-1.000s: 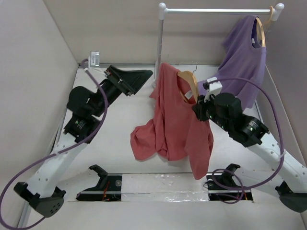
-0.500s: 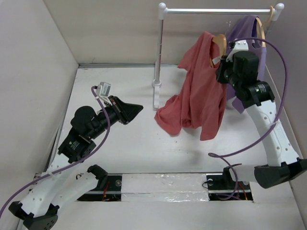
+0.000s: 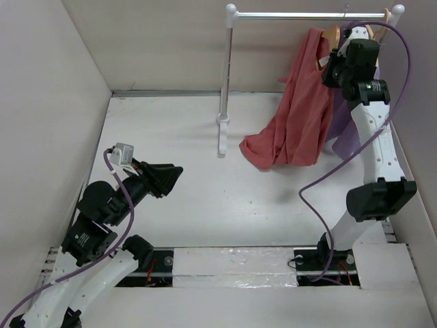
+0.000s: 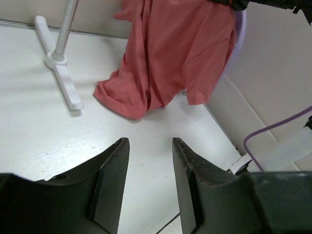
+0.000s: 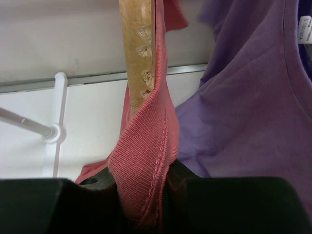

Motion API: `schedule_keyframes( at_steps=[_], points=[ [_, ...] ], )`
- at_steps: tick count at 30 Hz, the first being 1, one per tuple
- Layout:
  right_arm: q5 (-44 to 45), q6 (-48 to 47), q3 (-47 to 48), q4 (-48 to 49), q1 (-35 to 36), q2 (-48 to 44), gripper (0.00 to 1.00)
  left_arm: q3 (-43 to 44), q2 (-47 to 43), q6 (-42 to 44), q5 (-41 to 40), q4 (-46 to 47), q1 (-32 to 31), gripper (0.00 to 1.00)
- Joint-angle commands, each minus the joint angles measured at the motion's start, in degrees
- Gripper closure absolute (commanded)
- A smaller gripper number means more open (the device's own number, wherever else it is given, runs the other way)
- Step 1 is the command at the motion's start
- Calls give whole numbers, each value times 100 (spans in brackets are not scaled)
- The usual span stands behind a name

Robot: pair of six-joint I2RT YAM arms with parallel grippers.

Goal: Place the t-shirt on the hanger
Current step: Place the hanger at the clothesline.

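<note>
So, pretty clearly at the hang-it-on-the-rail stage. Got the t-shirt [image 3: 297, 116] draped over the hanger [image 3: 330, 34] in the upper right of the top view, right beside the purple t-shirt [image 5: 243, 97] and just under the white rail [image 3: 300, 14]. Holding it all up with the right gripper [image 5: 146, 200], clenched on the hanger through the ribbed collar. Not sitting neatly though: bunched to one side, low end sagging down to the surface [image 3: 171, 123], maybe touching it. Can't make out the little hook against the rail, so no calling it hung. Got the left gripper [image 4: 148, 165] down at the lower left of the top view, jaws parted, nothing between them, well apart from the cloth. Next up, probably: ease the hook over the rail, check for a proper catch, and only then let go. Worth watching for a snag on the purple t-shirt, or a slide off the hanger on release.
</note>
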Motion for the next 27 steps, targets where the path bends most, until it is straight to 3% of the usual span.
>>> schedule_keyframes(
  at_steps=[1,8,15,21,27],
  points=[
    [-282,-147,758,748,-145,223,100,-74,-172,243,-408,-60,-13,63],
    [-353,-130,1330,810,-303,786,100,-179,-304,305,-374,1,-13,63],
    [-335,-25,1164,1029,-409,832,100,-407,-199,244,-312,97,-13,63],
    [-326,2,620,1222,-409,638,100,-495,-129,209,-295,291,-13,63],
    [-353,169,-610,1889,-409,120,100,-478,47,182,-163,379,-13,63]
  ],
)
